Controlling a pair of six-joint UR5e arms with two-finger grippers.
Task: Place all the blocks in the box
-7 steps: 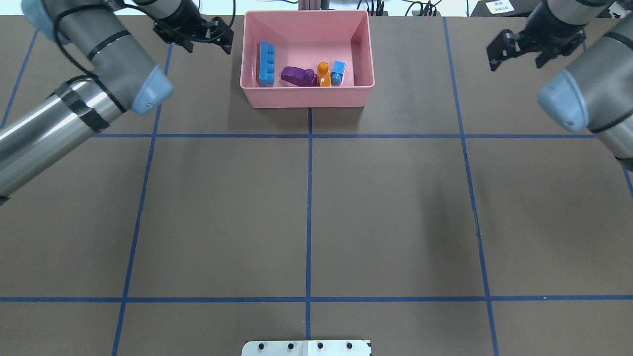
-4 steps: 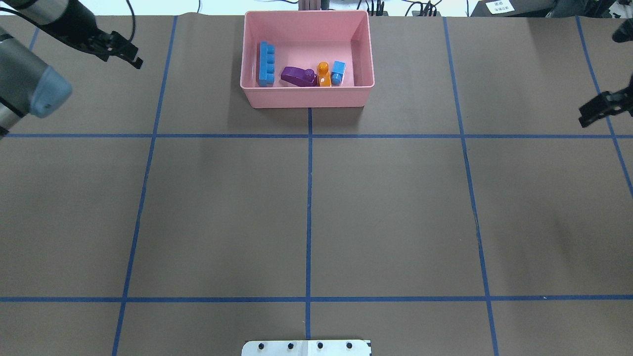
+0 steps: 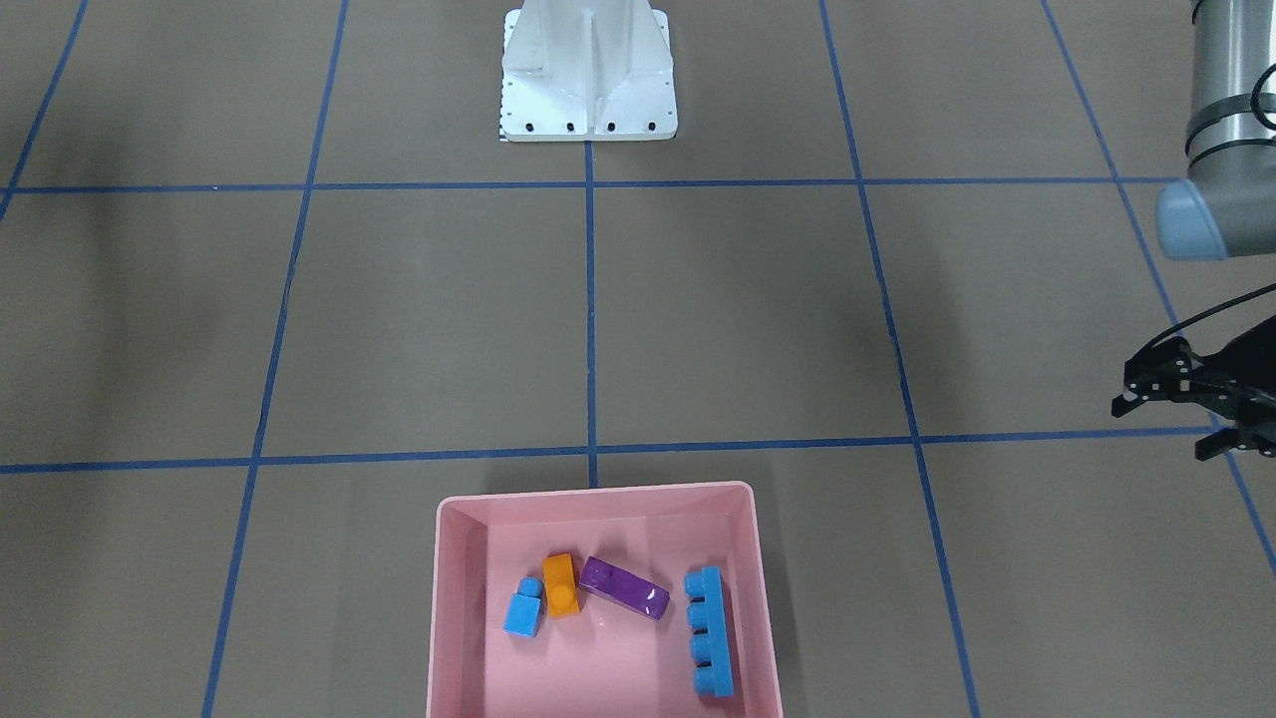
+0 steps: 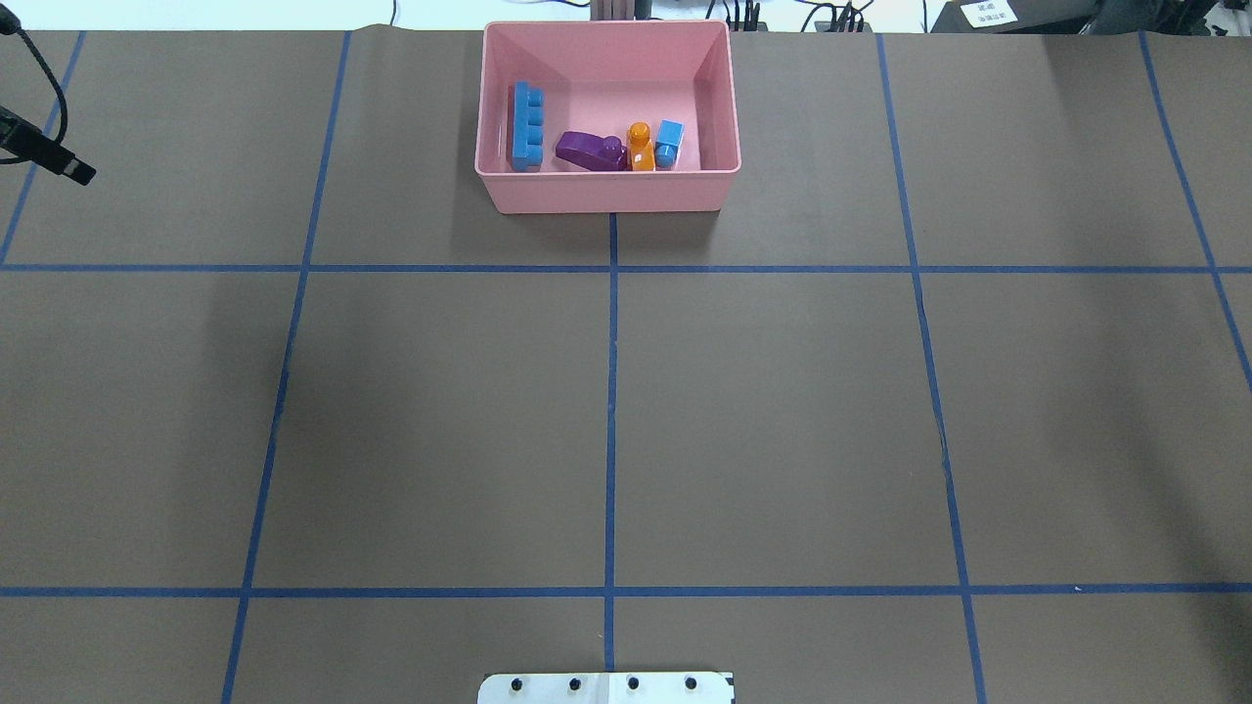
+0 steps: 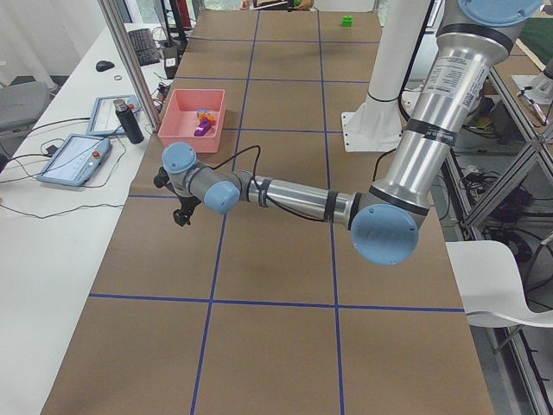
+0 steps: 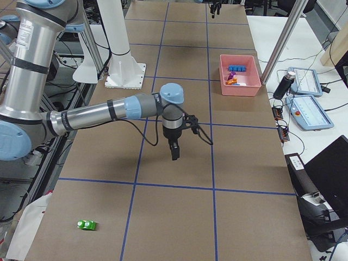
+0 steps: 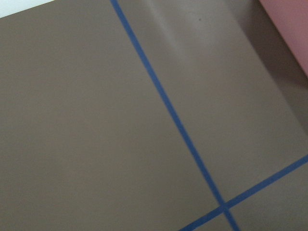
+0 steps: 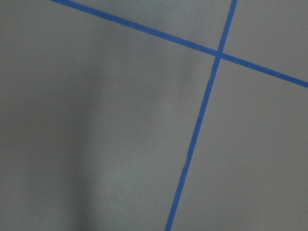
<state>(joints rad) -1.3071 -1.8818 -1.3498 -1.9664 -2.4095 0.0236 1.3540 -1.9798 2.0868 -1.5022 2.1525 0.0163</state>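
Note:
The pink box (image 3: 598, 491) holds the orange block (image 3: 561, 585), the small blue block (image 3: 523, 608), the long purple block (image 3: 623, 586) and the long four-stud blue block (image 3: 709, 630). The overhead view shows the same box (image 4: 606, 191). The green block (image 6: 87, 224) lies on the table far out at the robot's right end, outside the box. My left gripper (image 3: 1161, 427) hovers open and empty, well to the box's left. My right gripper (image 6: 174, 152) points down over bare table, between the box and the green block. It is open.
The white robot base (image 3: 588, 70) stands at the table's near edge. Blue tape lines (image 4: 611, 391) grid the brown table. A side desk beyond the box holds tablets (image 6: 310, 111) and a dark bottle (image 6: 281, 87).
Both arms have swung outward from beside the box. The left gripper has reached the overhead view's left edge and the right one has left that view. The blocks have not moved.

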